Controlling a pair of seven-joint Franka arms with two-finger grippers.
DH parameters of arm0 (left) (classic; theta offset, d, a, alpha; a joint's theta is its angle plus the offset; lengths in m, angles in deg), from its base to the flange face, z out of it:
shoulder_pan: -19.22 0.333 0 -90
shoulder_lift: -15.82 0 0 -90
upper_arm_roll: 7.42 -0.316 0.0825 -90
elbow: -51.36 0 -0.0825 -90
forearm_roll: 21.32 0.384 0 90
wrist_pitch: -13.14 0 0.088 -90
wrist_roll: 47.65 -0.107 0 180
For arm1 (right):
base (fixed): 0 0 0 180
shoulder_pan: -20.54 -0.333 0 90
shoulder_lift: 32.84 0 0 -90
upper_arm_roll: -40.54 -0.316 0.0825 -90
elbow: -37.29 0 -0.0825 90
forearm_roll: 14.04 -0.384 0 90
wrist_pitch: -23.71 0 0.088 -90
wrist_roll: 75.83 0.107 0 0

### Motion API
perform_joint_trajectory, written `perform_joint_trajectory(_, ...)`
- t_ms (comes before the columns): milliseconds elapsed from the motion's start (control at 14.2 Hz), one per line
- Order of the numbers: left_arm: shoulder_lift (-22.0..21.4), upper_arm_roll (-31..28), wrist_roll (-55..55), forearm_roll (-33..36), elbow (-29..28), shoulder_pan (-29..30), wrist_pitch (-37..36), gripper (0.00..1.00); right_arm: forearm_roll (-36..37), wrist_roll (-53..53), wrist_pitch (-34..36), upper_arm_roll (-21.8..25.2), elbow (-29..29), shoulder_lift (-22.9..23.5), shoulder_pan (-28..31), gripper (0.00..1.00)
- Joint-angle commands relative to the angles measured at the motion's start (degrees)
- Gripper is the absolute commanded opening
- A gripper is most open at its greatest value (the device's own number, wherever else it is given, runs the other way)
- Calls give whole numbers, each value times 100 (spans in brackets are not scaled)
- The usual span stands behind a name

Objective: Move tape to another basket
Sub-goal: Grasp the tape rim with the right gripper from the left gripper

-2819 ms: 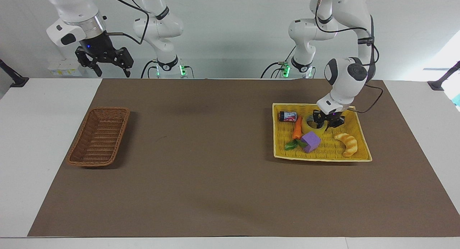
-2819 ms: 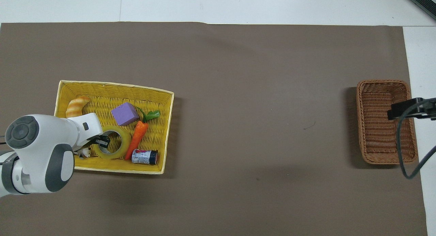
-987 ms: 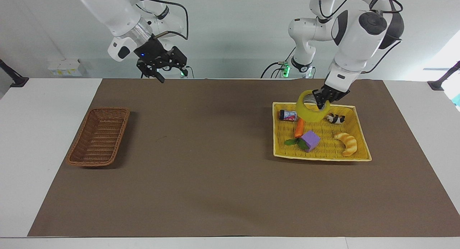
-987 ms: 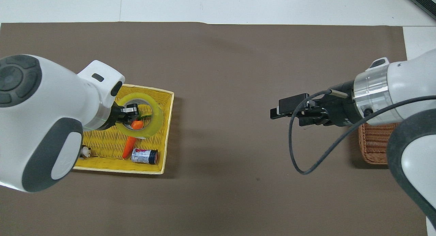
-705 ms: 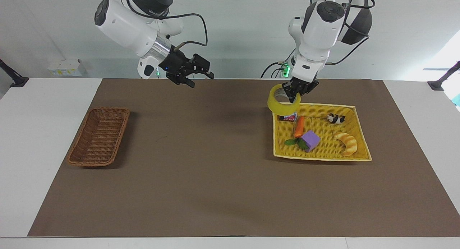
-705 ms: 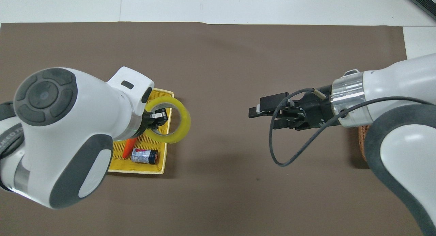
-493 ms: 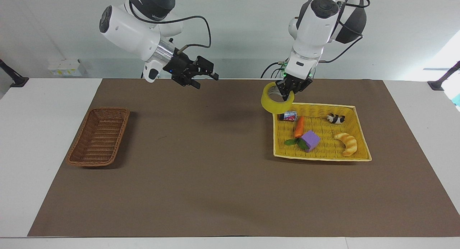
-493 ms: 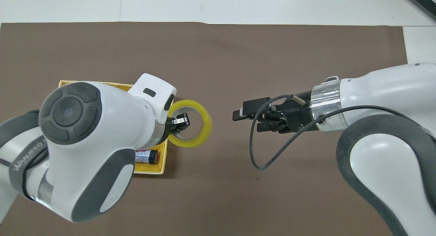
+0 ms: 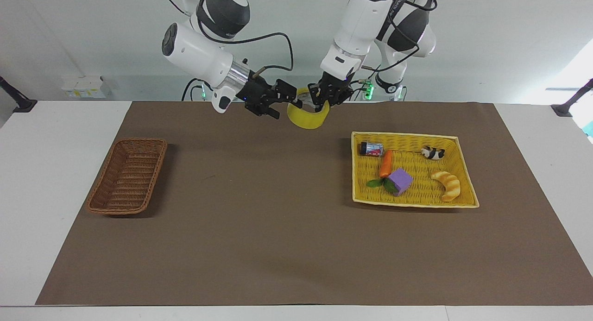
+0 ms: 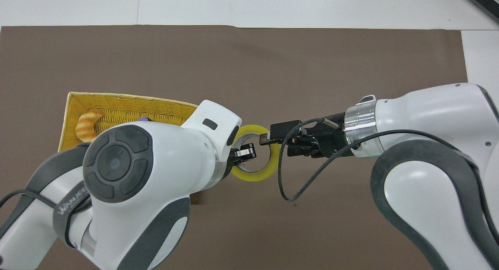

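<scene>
The yellow tape point(image 9: 305, 120) hangs in the air over the mat's middle, near the robots' edge. My left gripper point(image 9: 322, 101) is shut on its rim; in the overhead view this gripper point(image 10: 243, 152) grips the ring point(image 10: 251, 177) with one finger inside it. My right gripper point(image 9: 292, 98) is open, and its fingers straddle the rim across from the left gripper's hold, also seen from overhead point(image 10: 275, 143). The brown wicker basket point(image 9: 127, 175) stands empty at the right arm's end of the table; the right arm hides it in the overhead view.
The yellow tray-basket point(image 9: 458, 198) at the left arm's end holds a can point(image 9: 371, 149), a carrot point(image 9: 384, 165), a purple cube point(image 9: 400, 180), a croissant point(image 9: 447, 184) and a small black-and-white figure point(image 9: 433, 152). A brown mat point(image 9: 278, 228) covers the table.
My left gripper has lifted the tape out of the yellow tray and carried it to the mat's middle. My right gripper has swung in from over the wicker basket to the tape's rim.
</scene>
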Motion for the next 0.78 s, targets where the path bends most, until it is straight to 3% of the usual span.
perform_joint_trajectory(0, 50, -81, 63, -113, 145, -248, 328, 0, -88, -343, -71, 3, -266, -210, 40, 88)
perform_joint_trajectory(70, 59, -81, 63, -113, 145, -283, 425, 0, -88, -378, -53, 3, -266, -210, 66, 70)
perform_joint_trajectory(141, 59, -81, 63, -113, 145, -300, 513, 0, -88, -491, 17, 3, -248, -192, 92, 15)
perform_joint_trajectory(211, 59, -81, 63, -113, 145, -301, 592, 0, -88, -397, 113, 12, -231, -201, 153, 0)
perform_joint_trajectory(282, 68, -73, 55, -130, 145, -301, 637, 0, -79, -326, 227, 29, -230, -218, 215, 0)
perform_joint_trajectory(352, 68, -73, 2, -131, 145, -301, 681, 13, -70, -334, 315, 38, -169, -219, 346, 0)
perform_joint_trajectory(423, 68, -73, -68, -131, 128, -309, 777, 80, -70, -343, 412, 38, -125, -210, 486, 0)
perform_joint_trajectory(493, 24, -73, -34, -131, 119, -301, 734, 100, -44, -378, 552, 47, -64, -210, 601, 0)
perform_joint_trajectory(705, -300, -168, 2, -148, 119, -213, 428, 100, 18, -431, 1000, 47, 51, -210, 1032, 0)
